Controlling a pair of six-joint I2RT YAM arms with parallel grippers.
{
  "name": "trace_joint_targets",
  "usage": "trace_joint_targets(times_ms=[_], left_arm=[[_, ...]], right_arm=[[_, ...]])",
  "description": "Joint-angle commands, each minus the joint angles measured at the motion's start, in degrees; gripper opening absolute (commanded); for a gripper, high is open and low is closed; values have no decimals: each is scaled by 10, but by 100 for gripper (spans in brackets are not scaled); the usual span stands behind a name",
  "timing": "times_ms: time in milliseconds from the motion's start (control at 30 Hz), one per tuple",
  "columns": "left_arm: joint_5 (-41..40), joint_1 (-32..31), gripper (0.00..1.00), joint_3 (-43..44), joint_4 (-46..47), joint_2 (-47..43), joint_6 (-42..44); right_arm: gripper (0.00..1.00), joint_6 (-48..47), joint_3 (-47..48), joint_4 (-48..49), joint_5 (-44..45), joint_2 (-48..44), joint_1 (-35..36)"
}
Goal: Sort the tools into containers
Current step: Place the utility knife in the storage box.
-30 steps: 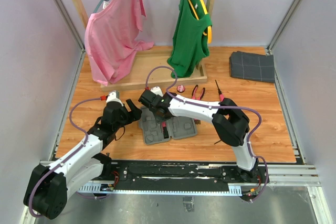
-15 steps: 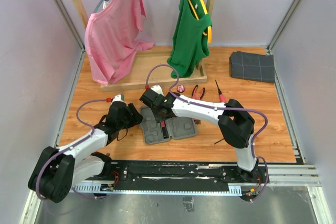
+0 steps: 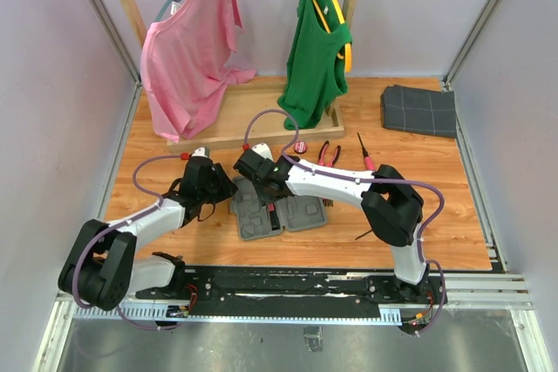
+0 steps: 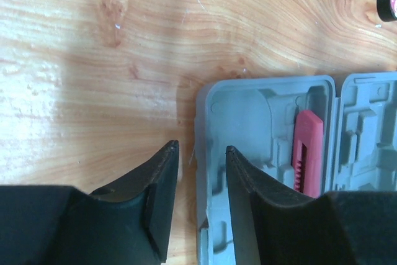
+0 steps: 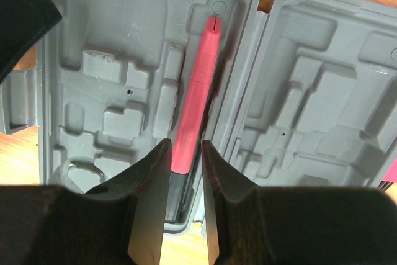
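Presently the right claw (image 5: 186,144) stands low over the left half of the case (image 5: 62,4). Its fingers are narrowly apart, one on either side of the near end of the knife (image 5: 198,79). Both sit close against the handle, but whether they press it or merely flank it cannot be told. The knife lies lengthwise in the long recess beside the hinge and looks seated, with its far tip by the far wall.

The left claw (image 4: 201,148) straddles the case's left rim — one finger outside over the table (image 4: 93,60), the other inside. A gap shows on each side of the rim, so the jaws are part open and gripping nothing.

Outward, the case lies open and flat, and its right half shows bare recesses. Beyond it, well apart, lie the round piece (image 3: 301,146), the pliers (image 3: 329,153) and the screwdriver (image 3: 364,152), left to right.

Judgement: the step in hand is seating the knife, with the left claw placed to steady the case. The task is at an early stage — most tools remain outside. The next move calls for the right fingers to close, then part. The claw should then lift straight up so the knife is not dragged out, and reach far for the next tool.
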Motion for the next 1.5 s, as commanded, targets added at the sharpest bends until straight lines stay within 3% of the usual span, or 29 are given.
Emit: trace_joint_targets(times_ms=[0,100,433,1467], left_arm=[[26,23,37,26,17,31,12],[59,36,29,27,36,50,17],[95,50,22,8,82,73,39],[80,51,20,-3,79,54,50]], right_arm=[[27,12,-12,5,13,-23,9],[27,13,-12,6,12,-23,9],[27,13,2,-4,13,-7,9],[31,-7,82,-74,79,88,20]])
